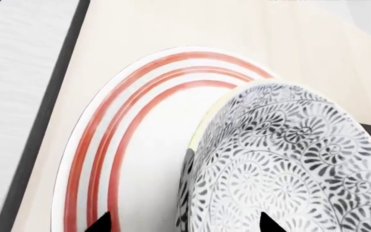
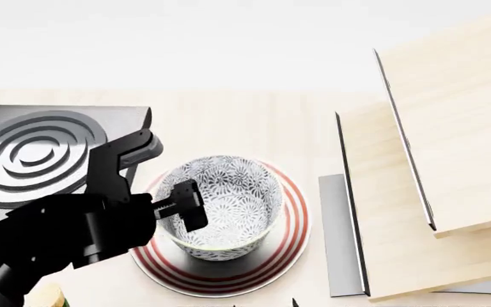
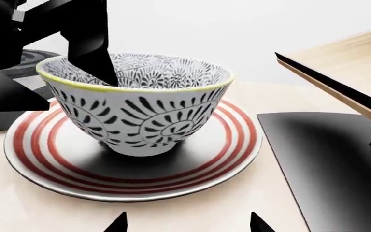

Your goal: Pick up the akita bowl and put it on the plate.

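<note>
The akita bowl [image 2: 224,204], deep and covered in grey-and-white floral pattern, stands upright on the plate [image 2: 293,224], a white plate with red rings. My left gripper [image 1: 185,223] straddles the bowl's near-left wall, one finger [image 3: 89,48] inside the bowl and the other outside. Its tips stand wide apart with clear gaps to the wall, so it is open. My right gripper [image 3: 187,223] hovers low over the table just in front of the plate [image 3: 134,179], open with nothing between its fingers. The bowl [image 3: 140,111] fills the middle of the right wrist view.
A dark grey square burner [image 2: 28,157] with raised rings lies left of the plate, behind my left arm. Light wooden panels [image 2: 450,128] and a dark grey slab [image 2: 339,236] stand close on the plate's right. A pale table [image 2: 228,121] carries everything.
</note>
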{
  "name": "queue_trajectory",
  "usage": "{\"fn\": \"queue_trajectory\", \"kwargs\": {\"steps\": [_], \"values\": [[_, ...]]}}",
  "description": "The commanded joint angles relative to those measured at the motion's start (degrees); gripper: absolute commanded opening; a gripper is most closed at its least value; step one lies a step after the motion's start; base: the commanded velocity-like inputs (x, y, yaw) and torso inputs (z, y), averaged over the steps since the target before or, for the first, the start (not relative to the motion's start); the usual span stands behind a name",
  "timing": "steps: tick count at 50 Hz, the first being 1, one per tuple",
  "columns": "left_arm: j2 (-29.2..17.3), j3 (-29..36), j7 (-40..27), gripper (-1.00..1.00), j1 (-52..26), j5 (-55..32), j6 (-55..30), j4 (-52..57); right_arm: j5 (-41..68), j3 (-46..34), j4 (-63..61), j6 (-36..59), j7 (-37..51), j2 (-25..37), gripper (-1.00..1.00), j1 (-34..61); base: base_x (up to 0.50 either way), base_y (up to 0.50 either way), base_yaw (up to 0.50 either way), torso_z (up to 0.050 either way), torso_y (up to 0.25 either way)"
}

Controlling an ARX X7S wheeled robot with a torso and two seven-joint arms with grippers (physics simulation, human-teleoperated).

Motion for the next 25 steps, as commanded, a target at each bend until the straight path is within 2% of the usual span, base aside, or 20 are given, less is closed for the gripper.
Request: {"fn": "queue_trajectory", "kwargs": {"steps": [1,11,19,25], "values": [[0.07,0.54,-0.37,1.0,0.25,-0.98,0.67,0.01,0.74,-1.12,5.2,4.59,1.44,-0.15,1.0,-0.66,0.0,0.0,0.01,-0.01,0.0],[0.07,3.23,-0.68,1.0,-0.57,-2.02,1.55,0.01,0.73,-1.31,5.52,4.32,1.53,-0.2,1.0,-0.59,0.0,0.0,0.0,-0.002,-0.003],[0.02,-6.0,-0.11,1.0,-1.71,9.2,-0.24,0.01,0.95,-1.47,3.74,5.13,1.94,0.24,1.0,-1.04,0.0,0.0,0.0,-0.001,-0.004],[0.0,-10.57,0.9,1.0,-3.75,18.7,0.91,0.03,1.22,-1.54,2.25,5.52,2.14,0.69,1.0,-1.52,0.0,0.0,0.0,-0.002,-0.002]]}}
